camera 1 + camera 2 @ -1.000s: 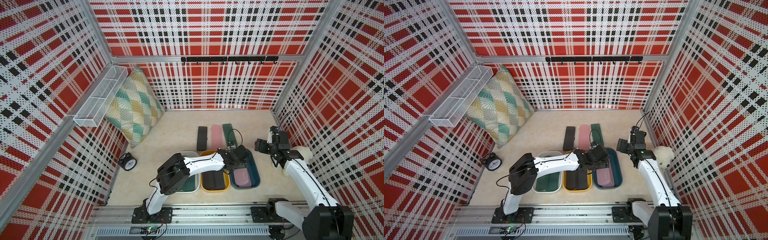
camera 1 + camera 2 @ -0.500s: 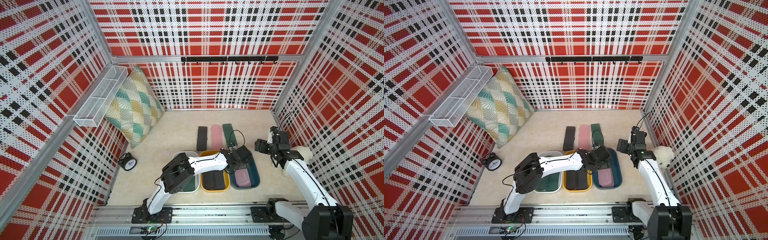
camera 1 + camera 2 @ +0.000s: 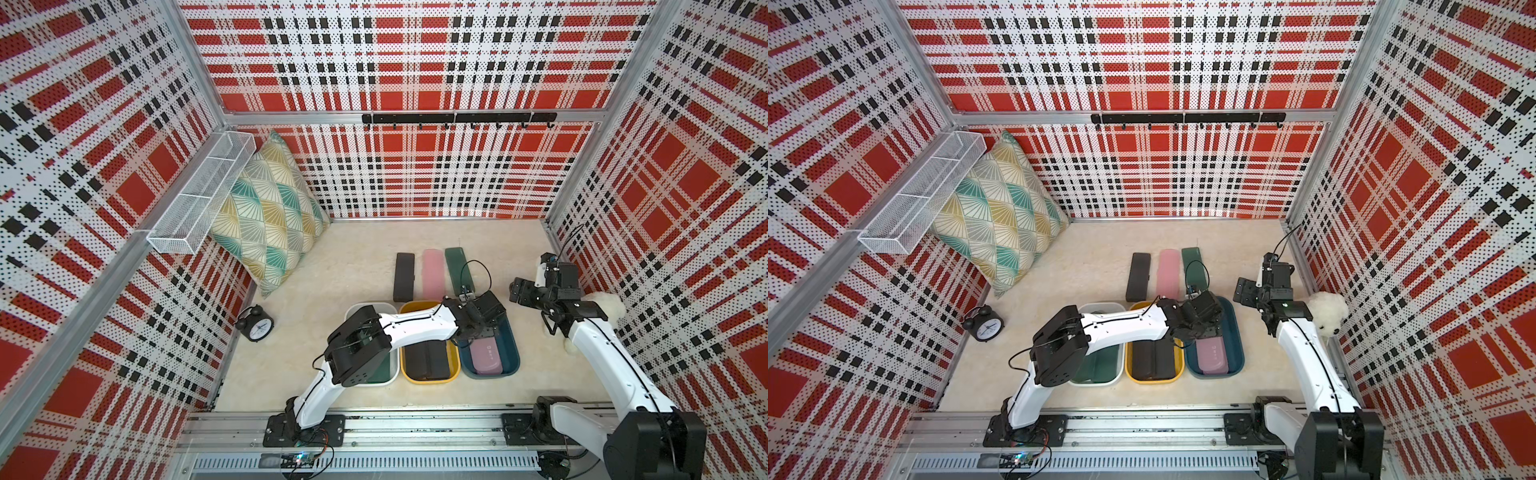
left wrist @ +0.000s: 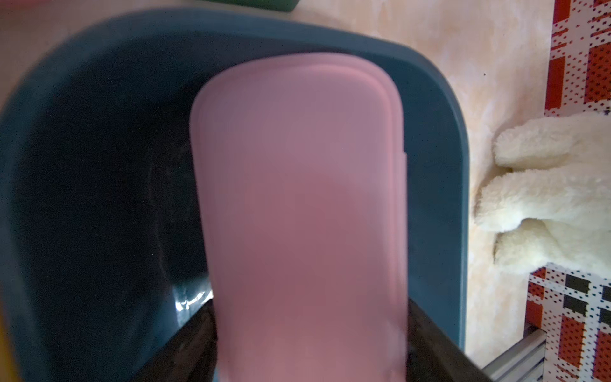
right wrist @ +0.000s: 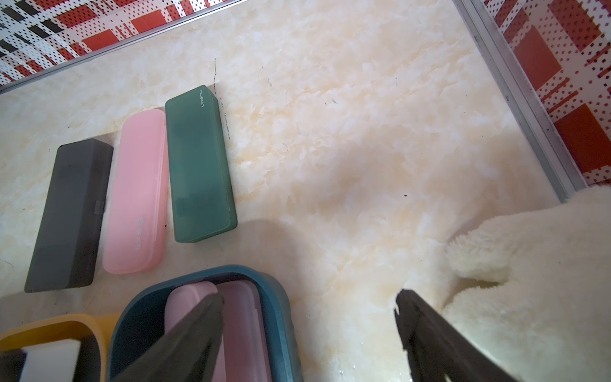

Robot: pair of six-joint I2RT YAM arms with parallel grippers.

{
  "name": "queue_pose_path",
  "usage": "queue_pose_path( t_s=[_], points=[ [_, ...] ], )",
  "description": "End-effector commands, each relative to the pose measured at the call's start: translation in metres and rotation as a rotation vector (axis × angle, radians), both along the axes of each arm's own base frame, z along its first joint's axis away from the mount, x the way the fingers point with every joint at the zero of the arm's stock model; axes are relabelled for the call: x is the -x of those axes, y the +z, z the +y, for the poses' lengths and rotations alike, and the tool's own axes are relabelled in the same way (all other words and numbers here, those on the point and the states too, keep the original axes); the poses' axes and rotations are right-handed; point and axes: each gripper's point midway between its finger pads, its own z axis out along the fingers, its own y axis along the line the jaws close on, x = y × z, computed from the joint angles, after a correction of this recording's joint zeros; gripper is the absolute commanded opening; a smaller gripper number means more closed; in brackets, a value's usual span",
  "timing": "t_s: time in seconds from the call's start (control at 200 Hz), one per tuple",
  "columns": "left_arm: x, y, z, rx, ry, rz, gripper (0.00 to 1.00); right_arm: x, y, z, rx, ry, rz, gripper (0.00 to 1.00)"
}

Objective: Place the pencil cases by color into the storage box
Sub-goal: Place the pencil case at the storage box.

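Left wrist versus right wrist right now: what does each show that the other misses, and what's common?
Left wrist only: the left gripper closed on the sides of the held pink case. Right wrist only: the black case and loose pink case on the table, the yellow tub, the open right gripper. Both: the blue tub, the white plush toy, and the green case, just a corner in the left wrist view.
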Motion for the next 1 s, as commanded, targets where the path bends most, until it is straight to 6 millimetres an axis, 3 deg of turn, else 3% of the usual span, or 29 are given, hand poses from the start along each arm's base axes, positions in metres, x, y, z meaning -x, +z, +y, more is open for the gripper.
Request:
queue_pose_path(
  t_s=[0.0, 0.752, 0.997],
  points=[
    [-0.001, -0.007, 0.001, -0.029, 0.002, 0.009, 0.79, -0.001, 0.001, -0.003, 0.004, -0.002, -0.015, 0.88],
    [-0.005, -0.008, -0.004, -0.045, -0.003, 0.011, 0.89, -0.002, 0.005, -0.005, -0.006, -0.003, -0.027, 0.88],
    [-0.013, 0.016, -0.01, -0.03, 0.002, -0.036, 0.89, -0.003, 0.005, -0.008, -0.015, -0.009, -0.029, 0.87]
  ],
)
